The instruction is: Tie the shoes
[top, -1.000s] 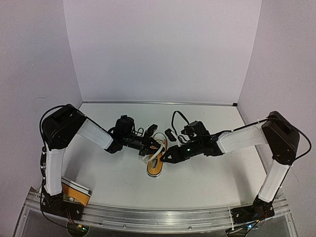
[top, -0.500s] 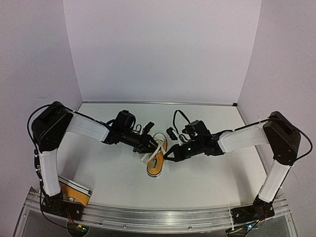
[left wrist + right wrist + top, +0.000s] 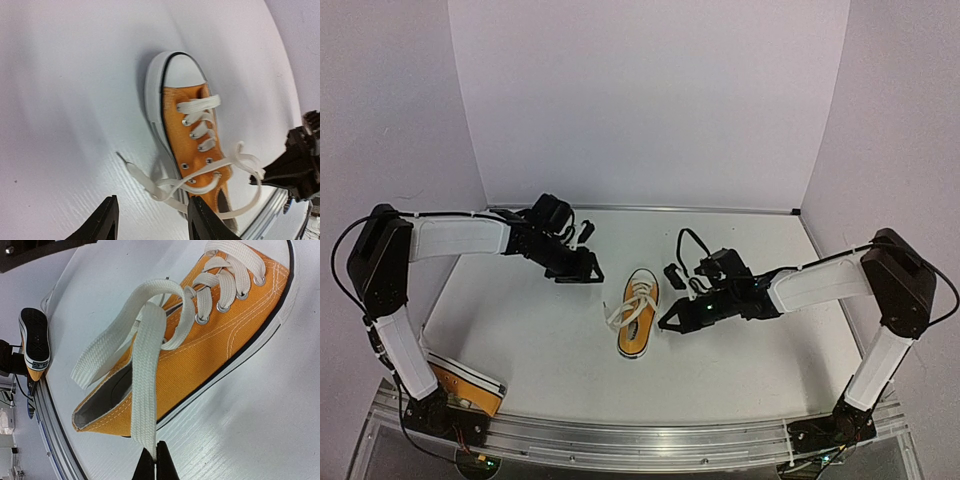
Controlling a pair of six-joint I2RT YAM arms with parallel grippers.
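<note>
**Right claw holds a lace, left claw stands apart**

One orange shoe (image 3: 638, 318) lies mid-bench (image 3: 740, 370), toe toward the far wall. The right claw (image 3: 155, 466) is pressed together on the end of its white lace (image 3: 145, 385). The left claw (image 3: 152, 222) is spread and holds nothing. The second shoe (image 3: 468, 388) lies at the near left corner.

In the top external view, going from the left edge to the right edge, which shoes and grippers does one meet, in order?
second shoe at the near edge → left gripper, open → middle shoe → right gripper, shut on that shoe's lace
</note>
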